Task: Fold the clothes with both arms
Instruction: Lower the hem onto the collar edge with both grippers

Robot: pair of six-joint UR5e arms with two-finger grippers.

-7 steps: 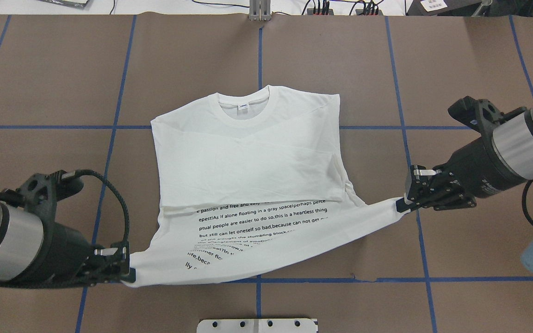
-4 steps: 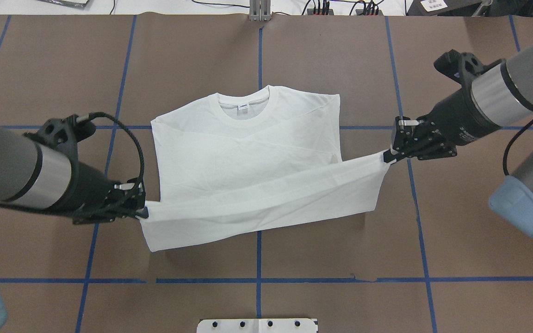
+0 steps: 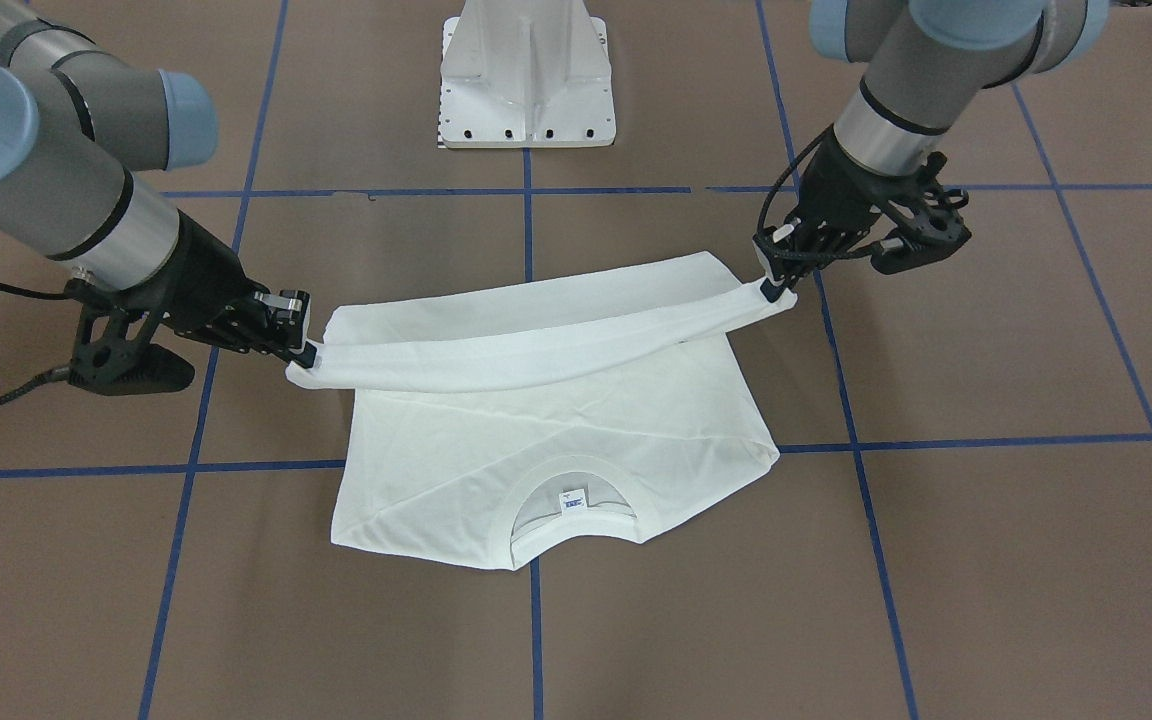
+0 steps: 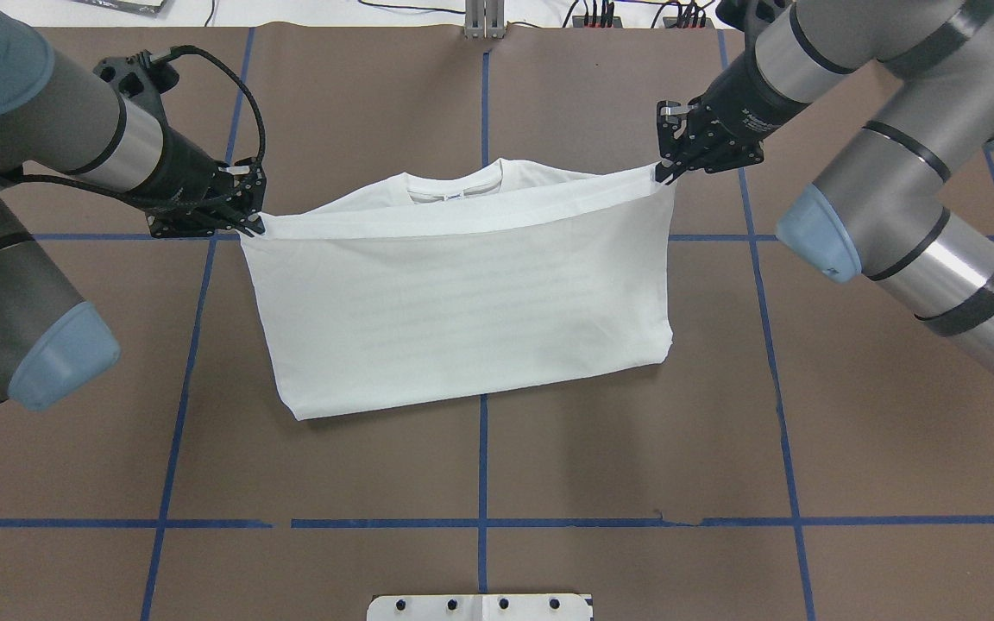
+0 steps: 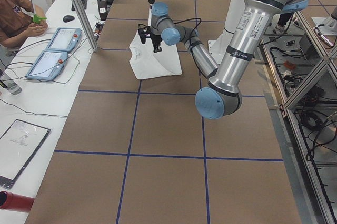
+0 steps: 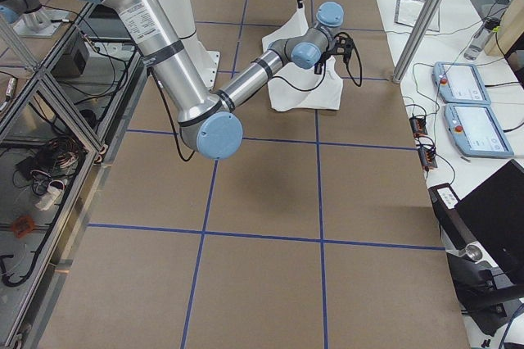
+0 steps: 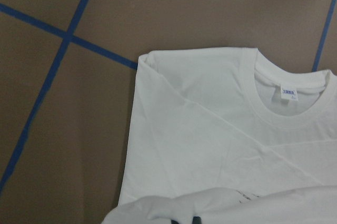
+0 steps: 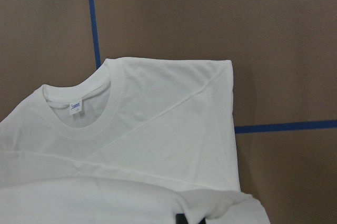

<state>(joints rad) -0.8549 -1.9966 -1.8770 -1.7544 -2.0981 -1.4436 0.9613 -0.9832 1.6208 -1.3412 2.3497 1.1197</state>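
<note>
Both grippers have carried the hem of the white T-shirt (image 4: 462, 319) forward since a second ago, from the robot's side of the brown table (image 4: 549, 466) to the shoulder line, and the black text is now covered. The left gripper (image 4: 253, 226) has its jaws closed on one hem corner, and the right gripper (image 4: 663, 172) has its jaws closed on the other. The shirt lies at the table's middle, folded roughly in half. The hem hangs taut well above the shirt, short of the collar (image 4: 454, 185).

Risks, as a judgement:
- Letting go from this height could let the edge roll or bunch.
- Pulling further could drag the lower layer.
- An uneven release would skew the fold.
</note>
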